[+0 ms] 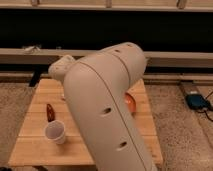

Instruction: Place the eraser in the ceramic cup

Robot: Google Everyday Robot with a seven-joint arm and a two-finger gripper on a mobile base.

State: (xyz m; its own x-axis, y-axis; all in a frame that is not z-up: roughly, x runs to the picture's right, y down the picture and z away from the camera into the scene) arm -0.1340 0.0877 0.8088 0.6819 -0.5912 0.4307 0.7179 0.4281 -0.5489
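Nearest, the robot's bulky white arm (pixel 107 110) fills the middle of the view. It rises from the bottom edge, where it is cut off, and bends over to a rounded joint at the upper left. It covers the whole centre of the table (pixel 35 145), so only the left part, a strip at the right and the near edge of the wooden slats show.

The hand is out of sight, somewhere past the joint and behind the arm. Whether it is spread, pressed together or pinching anything cannot be told.

The eraser cannot be made out on any uncovered part of the table. It may lie behind the arm, so its place relative to the hand cannot be told.

The ceramic cup (pixel 55 132) stands upright on the near left of the table, mouth up, just left of the arm. Just beyond it a small dark red bottle (pixel 50 111) lies apart from the cup. On the right, a rounded orange object (pixel 131 102) peeks out from behind the arm, mostly hidden.

Farther right, a blue device (pixel 197 101) with a cable sits on the speckled floor (pixel 170 125). At the back a long pale ledge (pixel 175 57) runs below a dark recess.
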